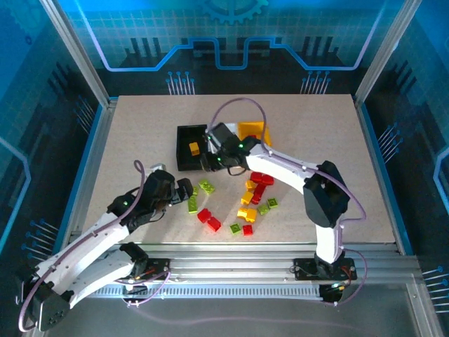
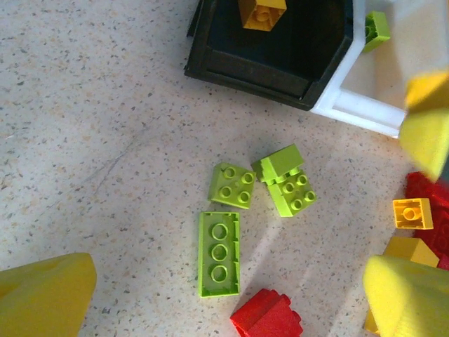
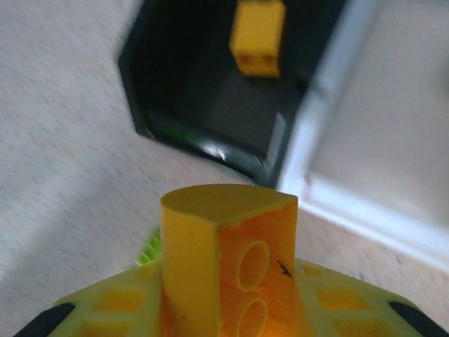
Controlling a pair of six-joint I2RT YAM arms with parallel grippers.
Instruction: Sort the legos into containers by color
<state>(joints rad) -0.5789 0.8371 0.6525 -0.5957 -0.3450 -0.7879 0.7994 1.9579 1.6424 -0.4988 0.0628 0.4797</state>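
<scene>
Bench note: you are looking down on a speckled beige tabletop (image 1: 140, 133) that is sitting inside a framed enclosure. Silver aluminium rails (image 1: 238, 262) are running along its near edge, and slanted metal posts (image 1: 74, 45) are rising at the far corners. Blue wall panels (image 1: 295, 35), printed with circuit-style lines and a gear motif, are closing in the back and sides. Light is falling evenly on the tabletop. In your left wrist view, fine dark flecks and a faint scratch (image 2: 112, 168) are showing on the surface.
</scene>
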